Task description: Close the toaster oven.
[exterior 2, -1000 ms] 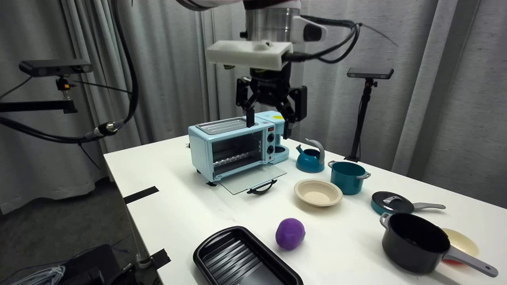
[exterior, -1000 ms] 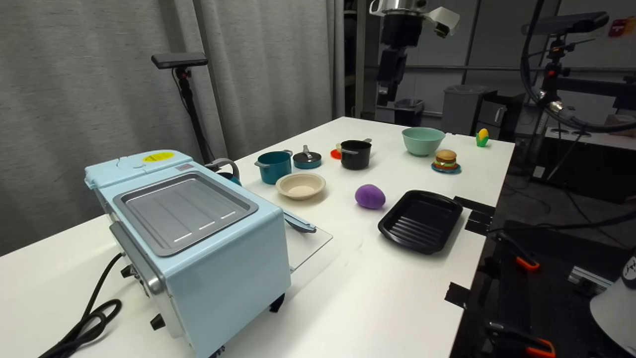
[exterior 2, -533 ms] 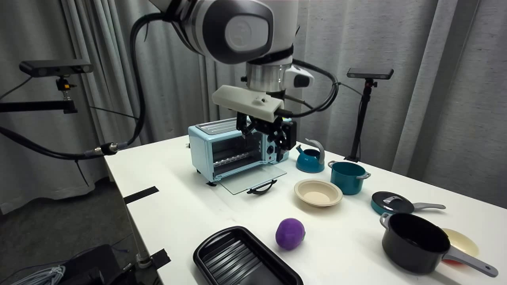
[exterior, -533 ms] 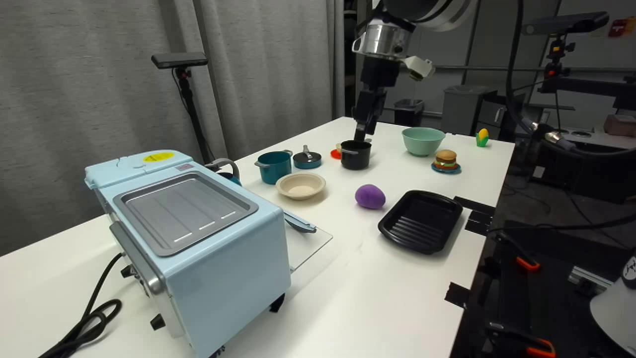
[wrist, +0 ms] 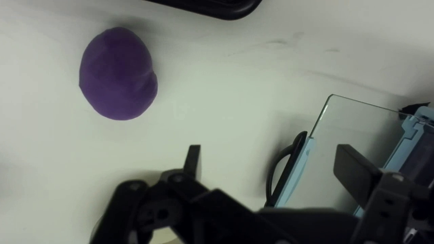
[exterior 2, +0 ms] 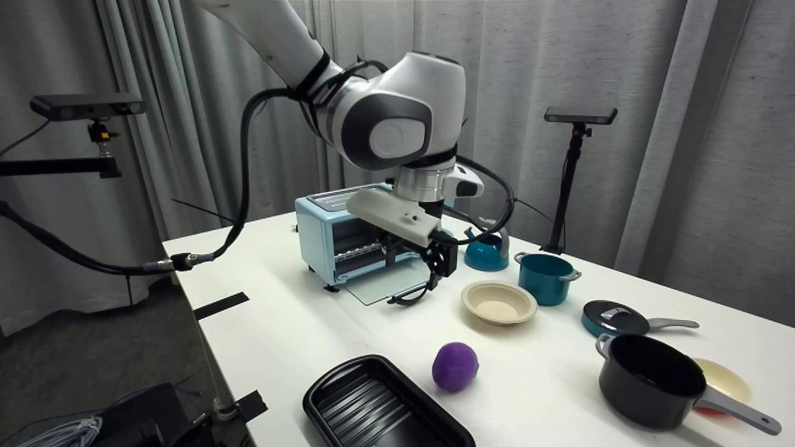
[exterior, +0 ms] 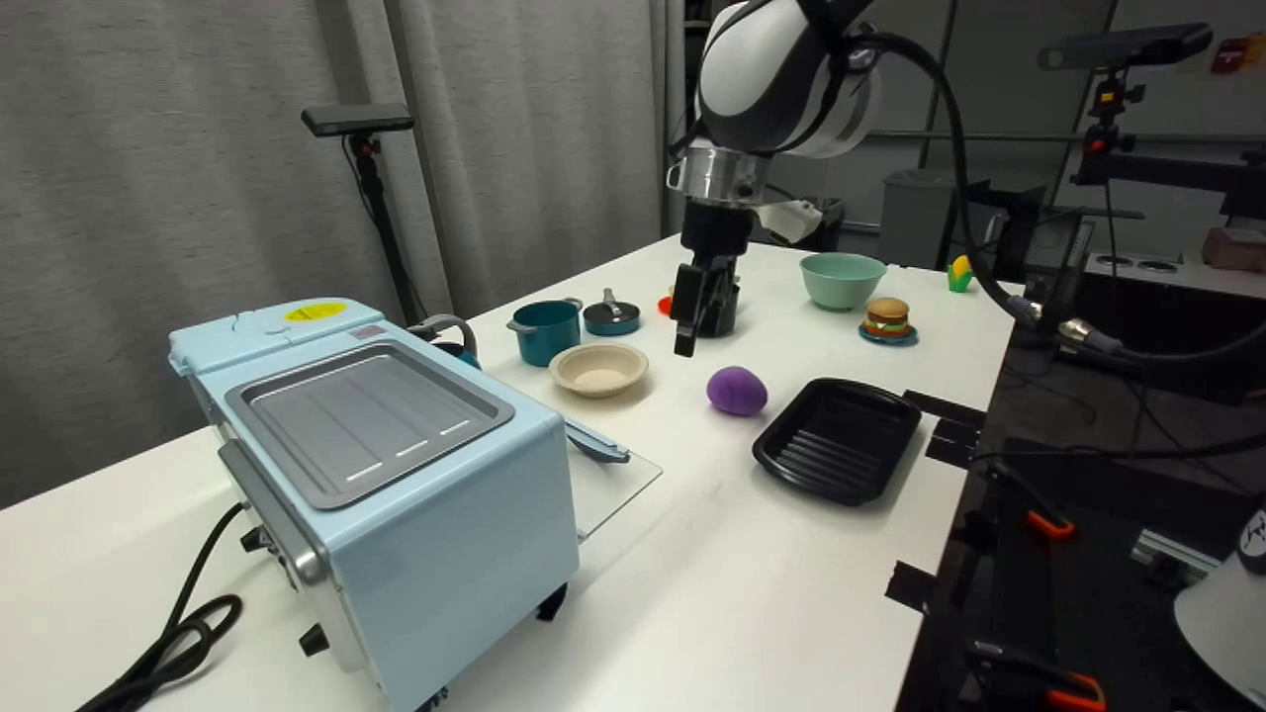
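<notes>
The pale blue toaster oven [exterior: 465, 583] shows in both exterior views [exterior 2: 317, 239]. Its glass door [exterior 2: 372, 288] is folded down flat, away from the oven front. The door's black curved handle [exterior 2: 407, 302] lies along the outer edge. My gripper [exterior 2: 411, 268] is open and empty, pointing down above the door. In the wrist view, the handle [wrist: 273, 166] and blue door edge show between the wide-apart fingers [wrist: 269, 152]. I see no contact. The arm hides the oven's right part in an exterior view. The handle's lower end is hidden behind the gripper in the wrist view.
A beige bowl [exterior 2: 499, 313] and a purple round toy [exterior 2: 455, 367] lie near the door. A blue kettle [exterior 2: 486, 254] and teal pot [exterior 2: 543, 282] stand beyond. A black tray [exterior: 841, 445] is near the table edge. A black cord [exterior: 163, 643] lies behind the oven.
My gripper has come down from high above the table to just over the open door, staying open. The oven, its door and the other objects have not moved.
</notes>
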You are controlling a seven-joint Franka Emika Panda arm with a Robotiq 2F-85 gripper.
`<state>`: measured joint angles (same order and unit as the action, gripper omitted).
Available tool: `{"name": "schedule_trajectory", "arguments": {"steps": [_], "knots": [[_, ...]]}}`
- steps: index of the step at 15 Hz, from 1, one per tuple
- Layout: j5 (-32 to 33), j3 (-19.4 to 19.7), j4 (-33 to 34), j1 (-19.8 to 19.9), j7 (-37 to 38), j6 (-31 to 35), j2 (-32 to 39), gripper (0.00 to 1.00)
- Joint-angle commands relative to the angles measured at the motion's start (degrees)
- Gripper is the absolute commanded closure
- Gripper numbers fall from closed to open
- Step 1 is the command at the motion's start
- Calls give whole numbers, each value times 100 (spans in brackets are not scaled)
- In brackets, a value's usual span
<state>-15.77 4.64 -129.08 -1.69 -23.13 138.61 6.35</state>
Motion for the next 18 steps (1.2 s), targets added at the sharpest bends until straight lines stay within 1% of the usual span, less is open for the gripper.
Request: {"name": "schedule_trajectory", "arguments": {"steps": [1,2,5,11,12,18], "knots": [[-187,-288,608,243,-107,-78,530,0],[48,-290,259,246,43,-5,266,0],[50,-373,481,292,49,-4,477,0],[50,-376,503,304,49,-4,493,0],[-61,-406,548,317,34,-142,550,0],[18,-610,639,278,165,452,1159,0]]}}
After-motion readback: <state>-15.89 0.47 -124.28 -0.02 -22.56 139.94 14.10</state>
